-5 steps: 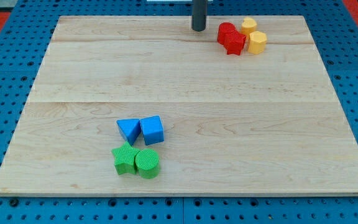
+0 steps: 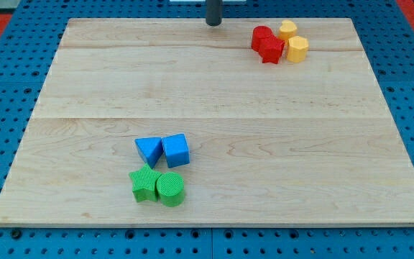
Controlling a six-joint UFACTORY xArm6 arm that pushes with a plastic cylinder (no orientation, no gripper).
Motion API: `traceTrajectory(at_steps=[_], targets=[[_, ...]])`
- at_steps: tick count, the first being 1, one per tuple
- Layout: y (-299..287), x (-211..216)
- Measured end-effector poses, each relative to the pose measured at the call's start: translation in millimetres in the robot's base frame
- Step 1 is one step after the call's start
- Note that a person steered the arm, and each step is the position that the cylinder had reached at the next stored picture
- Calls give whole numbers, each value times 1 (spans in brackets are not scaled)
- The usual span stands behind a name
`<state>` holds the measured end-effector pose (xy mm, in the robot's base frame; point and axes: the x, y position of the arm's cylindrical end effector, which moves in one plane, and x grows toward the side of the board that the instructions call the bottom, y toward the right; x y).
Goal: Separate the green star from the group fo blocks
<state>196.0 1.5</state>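
Stands at the view's top edge of the board (image 2: 264, 144) with my tip (image 2: 213, 24), well apart from everything that matters here; carries no jaws to part or close, only a bare rod, so nothing held and nothing clamped. Finds the green star (image 2: 144, 183) far off in the lower left part of the board, at the bottom-left corner of a group of four; touches or all but touches the green cylinder (image 2: 170, 189) on its right; lies just below the blue triangle (image 2: 148, 150), with the blue cube (image 2: 176, 150) beside that triangle. Leaves the red blocks (image 2: 267, 43) and yellow blocks (image 2: 293, 42) at the view's top right out of the matter. Calls first, by judgement, for a long travel down the board, kept to the view's right of the blue pair so as not to nudge them; then for a slow entry into the pocket between triangle, cube, cylinder and star; then for a steady push on the star's upper right side, toward the view's left and a little down. Better to press near the star's middle than on one arm, lest it spin and slip off the rod; better to stop short of the board's bottom edge, which lies near. Shows no real long axis: about as wide as tall, lying flat; seems to aim one arm toward the view's top, though too small to tell for sure.
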Motion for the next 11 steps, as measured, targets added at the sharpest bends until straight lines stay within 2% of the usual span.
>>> traceTrajectory(at_steps=[3, 6, 8, 9, 11], targets=[[-11, 0], [21, 65], [78, 118], [68, 186], [69, 349]])
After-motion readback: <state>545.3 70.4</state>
